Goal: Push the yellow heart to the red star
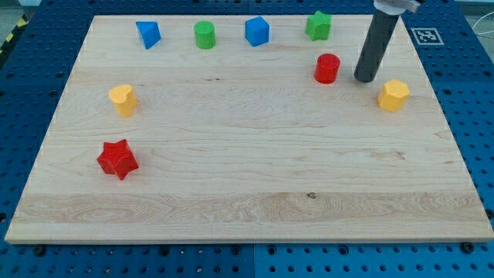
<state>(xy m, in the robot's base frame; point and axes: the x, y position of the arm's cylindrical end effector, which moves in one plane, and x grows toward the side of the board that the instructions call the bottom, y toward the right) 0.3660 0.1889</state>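
The yellow heart point(122, 100) lies near the board's left edge. The red star point(117, 159) lies just below it, a short gap apart. My tip point(365, 78) rests on the board at the upper right, far from both. It stands between a red cylinder point(327, 68) on its left and a yellow hexagon-like block point(394, 94) on its right, touching neither.
Along the top edge lie a blue wedge-shaped block point(147, 34), a green cylinder point(204, 35), a blue cube point(257, 31) and a green star point(318, 25). The wooden board point(247, 201) sits on a blue perforated table.
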